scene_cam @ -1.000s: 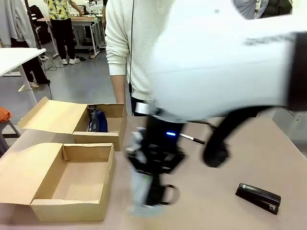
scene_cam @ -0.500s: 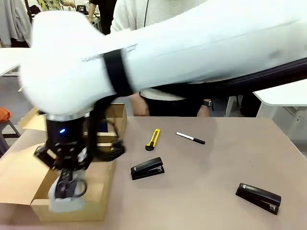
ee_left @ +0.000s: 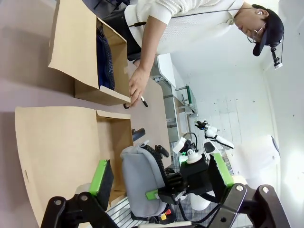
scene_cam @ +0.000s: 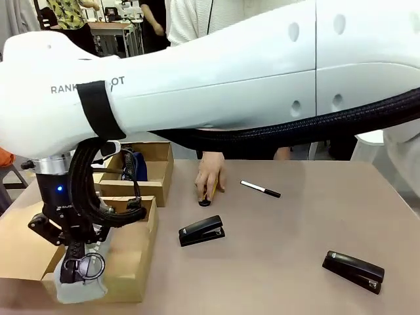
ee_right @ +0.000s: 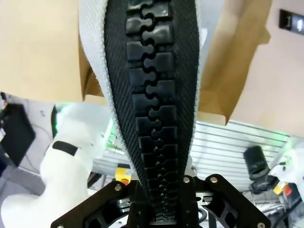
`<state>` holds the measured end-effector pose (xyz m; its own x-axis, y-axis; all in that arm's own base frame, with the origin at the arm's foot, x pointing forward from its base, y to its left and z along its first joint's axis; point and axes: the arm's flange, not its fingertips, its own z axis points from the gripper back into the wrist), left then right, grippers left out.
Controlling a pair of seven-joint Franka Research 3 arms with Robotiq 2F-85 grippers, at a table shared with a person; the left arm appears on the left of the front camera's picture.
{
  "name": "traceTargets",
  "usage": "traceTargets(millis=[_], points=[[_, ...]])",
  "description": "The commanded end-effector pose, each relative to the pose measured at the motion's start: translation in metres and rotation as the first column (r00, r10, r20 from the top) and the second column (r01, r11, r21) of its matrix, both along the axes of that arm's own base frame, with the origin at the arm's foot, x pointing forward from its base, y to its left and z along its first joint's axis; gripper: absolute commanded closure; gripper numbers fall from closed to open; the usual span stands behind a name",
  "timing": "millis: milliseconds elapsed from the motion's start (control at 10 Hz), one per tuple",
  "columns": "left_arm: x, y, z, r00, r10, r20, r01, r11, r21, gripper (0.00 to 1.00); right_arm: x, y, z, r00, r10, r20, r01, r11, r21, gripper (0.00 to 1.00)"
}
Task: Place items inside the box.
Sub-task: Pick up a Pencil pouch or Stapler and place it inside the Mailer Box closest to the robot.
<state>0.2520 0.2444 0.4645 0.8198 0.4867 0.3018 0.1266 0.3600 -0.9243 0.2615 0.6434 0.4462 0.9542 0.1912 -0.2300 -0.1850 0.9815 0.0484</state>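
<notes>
My right claw is clamped fully on the grey pouch, dangling it zip-up over the near box's 7 o'clock corner, at 8 o'clock on the table, presumably to drop it inside.

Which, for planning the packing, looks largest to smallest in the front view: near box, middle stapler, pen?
1. near box
2. middle stapler
3. pen: roughly the stapler's length but much thinner; it lies farther off, so that gap is unsure.
</notes>
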Motion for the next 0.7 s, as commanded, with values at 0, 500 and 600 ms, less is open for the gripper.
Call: traceTargets(millis=[0, 500, 600], points=[[0.0, -0.001, 0.001, 1.0, -0.003, 0.025, 0.003, 1.0, -0.005, 0.0, -0.002, -0.001, 0.01, 0.998, -0.048, 0.041, 0.044, 0.995, 0.091, 0.93], [0.0, -0.001, 0.001, 1.0, -0.003, 0.025, 0.003, 1.0, -0.005, 0.0, 0.038, 0.019, -0.002, 0.991, -0.127, 0.043, 0.124, 0.99, 0.069, 0.93], [0.0, -0.001, 0.001, 1.0, -0.003, 0.025, 0.003, 1.0, -0.005, 0.0, 0.044, 0.018, -0.008, 0.989, -0.131, 0.068, 0.126, 0.989, 0.075, 0.93]])
